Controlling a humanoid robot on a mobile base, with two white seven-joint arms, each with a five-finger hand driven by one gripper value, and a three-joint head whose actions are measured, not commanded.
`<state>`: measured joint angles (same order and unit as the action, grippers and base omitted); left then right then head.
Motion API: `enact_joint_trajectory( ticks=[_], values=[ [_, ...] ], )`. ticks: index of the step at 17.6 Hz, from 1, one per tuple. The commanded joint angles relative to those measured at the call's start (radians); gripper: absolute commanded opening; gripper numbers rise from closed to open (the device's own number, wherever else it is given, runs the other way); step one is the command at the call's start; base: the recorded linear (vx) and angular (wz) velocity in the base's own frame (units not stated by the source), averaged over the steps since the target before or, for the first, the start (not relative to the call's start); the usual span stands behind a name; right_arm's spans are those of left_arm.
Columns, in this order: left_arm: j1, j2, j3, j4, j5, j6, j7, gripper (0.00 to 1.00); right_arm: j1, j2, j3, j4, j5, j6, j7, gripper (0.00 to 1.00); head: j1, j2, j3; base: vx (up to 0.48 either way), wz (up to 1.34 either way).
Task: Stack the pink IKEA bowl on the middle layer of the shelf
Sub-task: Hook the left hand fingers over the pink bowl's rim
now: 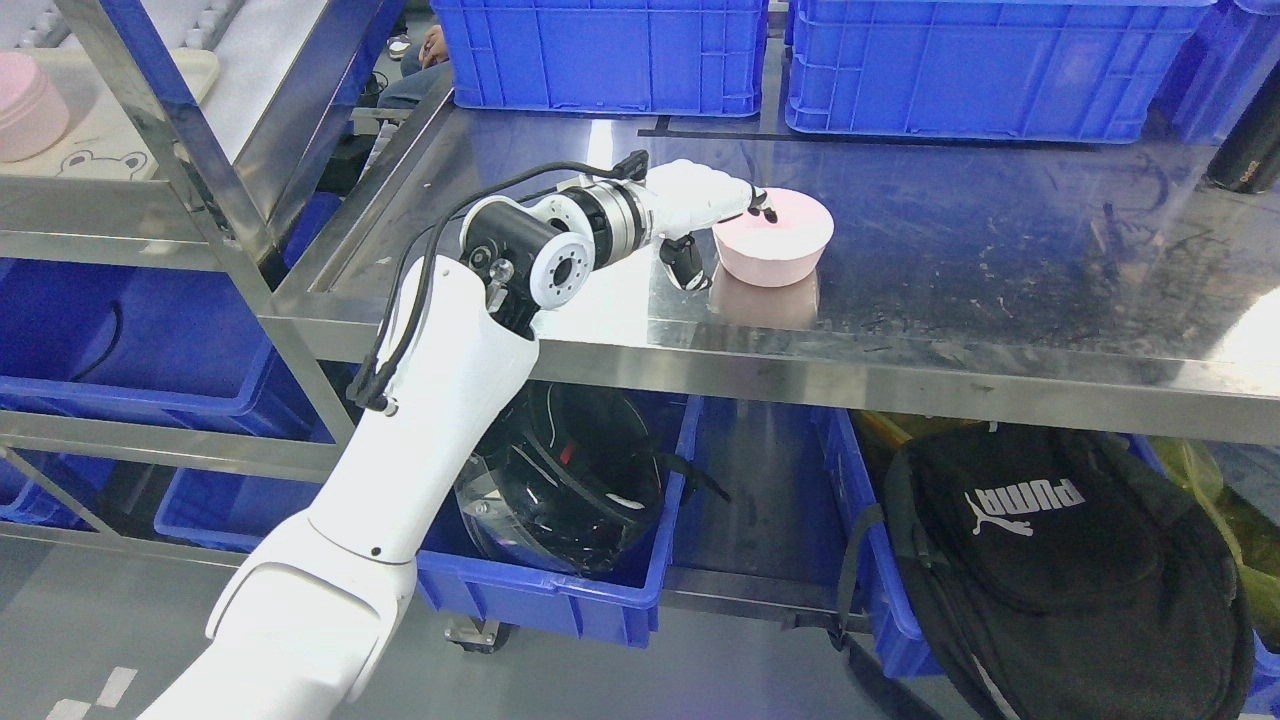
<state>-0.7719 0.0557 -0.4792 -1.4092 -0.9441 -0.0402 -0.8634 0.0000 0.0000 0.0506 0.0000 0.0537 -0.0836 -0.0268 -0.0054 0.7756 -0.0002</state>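
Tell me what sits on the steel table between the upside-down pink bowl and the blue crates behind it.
Nothing: in the head view the table is bare between the pink bowl and the blue crates, save a dark strip of tape near the crates.

My left arm comes up from the lower left, bends at the elbow joint and reaches rightward over the front edge of the steel counter. The left hand sits palm-down, its fingers draped over the near rim of the pink bowl, thumb hanging below beside the bowl's wall.
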Motion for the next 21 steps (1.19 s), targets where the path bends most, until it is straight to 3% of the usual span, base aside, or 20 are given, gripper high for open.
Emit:
enact_joint_trajectory(
  ticks=[1, 8, 11, 15, 20, 21],
  values=[
    [-0.026, -0.038, -0.025, 0.171, -0.013, -0.012, 0.007, 0.64, 0.023, -0.017, 0.000, -0.017, 0.000, 0.001, 0.001, 1.00, 0.0000, 0.000, 0.000, 0.000, 0.00],
    [-0.026, -0.038, -0.039, 0.229, -0.001, -0.021, 0.003, 0.49, 0.023, -0.017, 0.000, -0.017, 0.000, 0.001, 0.001, 1.00, 0.0000, 0.000, 0.000, 0.000, 0.00],
    [-0.026, -0.038, -0.013, 0.242, 0.001, -0.113, -0.003, 0.21, 0.023, -0.017, 0.000, -0.017, 0.000, 0.001, 0.001, 1.00, 0.0000, 0.000, 0.000, 0.000, 0.00],
    [-0.027, -0.038, 0.069, 0.242, 0.001, -0.226, -0.002, 0.01, 0.023, -0.017, 0.000, -0.017, 0.000, 0.001, 0.001, 1.00, 0.0000, 0.000, 0.000, 0.000, 0.00],
    [-0.029, -0.038, 0.212, 0.179, -0.001, -0.340, 0.012, 0.01, 0.023, -0.017, 0.000, -0.017, 0.000, 0.001, 0.001, 1.00, 0.0000, 0.000, 0.000, 0.000, 0.00],
    [-0.026, -0.038, 0.261, 0.156, -0.001, -0.419, 0.009, 0.01, 0.023, -0.017, 0.000, -0.017, 0.000, 0.001, 0.001, 1.00, 0.0000, 0.000, 0.000, 0.000, 0.00]
  ],
)
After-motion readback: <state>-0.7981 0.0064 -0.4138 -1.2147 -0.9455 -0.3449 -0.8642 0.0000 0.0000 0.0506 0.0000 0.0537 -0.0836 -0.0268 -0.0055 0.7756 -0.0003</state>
